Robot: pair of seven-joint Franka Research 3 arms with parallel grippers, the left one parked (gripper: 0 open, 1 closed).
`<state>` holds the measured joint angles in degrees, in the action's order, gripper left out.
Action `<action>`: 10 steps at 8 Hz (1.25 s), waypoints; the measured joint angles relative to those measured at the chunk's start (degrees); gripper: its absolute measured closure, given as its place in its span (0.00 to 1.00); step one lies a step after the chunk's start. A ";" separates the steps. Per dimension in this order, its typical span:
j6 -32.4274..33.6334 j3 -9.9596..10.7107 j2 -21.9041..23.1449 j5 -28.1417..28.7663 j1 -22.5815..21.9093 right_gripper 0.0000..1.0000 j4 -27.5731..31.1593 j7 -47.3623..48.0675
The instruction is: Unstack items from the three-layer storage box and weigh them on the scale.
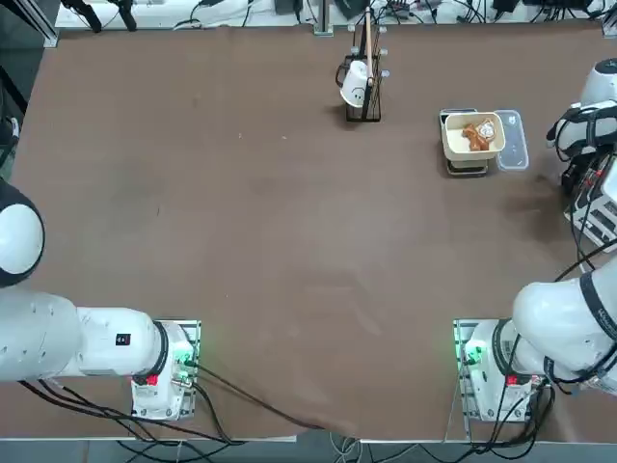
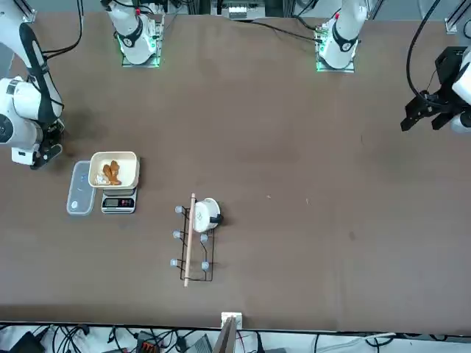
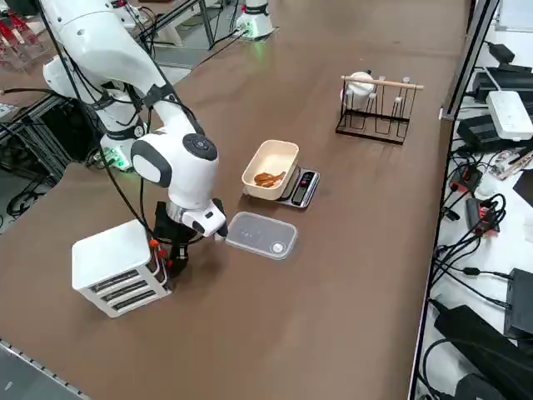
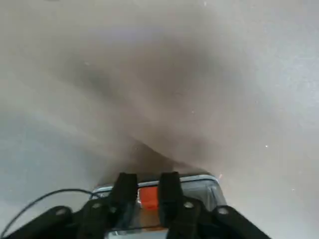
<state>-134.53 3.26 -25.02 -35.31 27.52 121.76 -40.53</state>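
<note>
One brown tabletop [image 3: 350, 250] fills every view. On it, in the right side view, the white right arm [image 3: 171, 162] bends down over a white storage box [image 3: 117, 267] with three grey drawer fronts, which sits near the 8 o'clock corner of that picture. The arm's claw [image 3: 171, 254] is at the box's lowest drawer, touching or just beside a small red-orange tab there. In the wrist view the claw's two black fingers [image 4: 124, 189] stand close on either side of an orange tab [image 4: 148, 196] on a clear drawer front [image 4: 199, 191], apparently pinching it, though contact is not certain.

At 2 o'clock from the box lies a clear flat tray [image 3: 261, 234], empty but for a small pale round piece [image 3: 277, 247]. Just beyond the tray at 1 o'clock, a cream square bowl [image 3: 268, 164] rests on a small scale [image 3: 301, 187] whose dark display end sticks out past the bowl. Orange-brown lumps [image 3: 268, 178] lie inside the bowl; from overhead they appear as a small cluster [image 1: 476, 135] with a pale bit among them.

Farther off toward 1 o'clock stands a dark wire rack [image 3: 372, 112] with a wooden bar along its top and a white cup [image 3: 360, 83] hung on one end.
</note>
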 joint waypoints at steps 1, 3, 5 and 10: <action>-0.04 0.00 0.02 0.00 0.01 0.87 -0.11 0.00; -0.05 -0.02 0.09 0.00 0.02 0.89 -0.20 0.00; -0.06 -0.02 0.10 0.00 0.02 0.89 -0.20 0.00; -0.07 -0.90 0.15 -0.18 -1.10 0.89 -0.39 0.22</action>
<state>-134.61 2.36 -24.87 -35.49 26.42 121.37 -40.31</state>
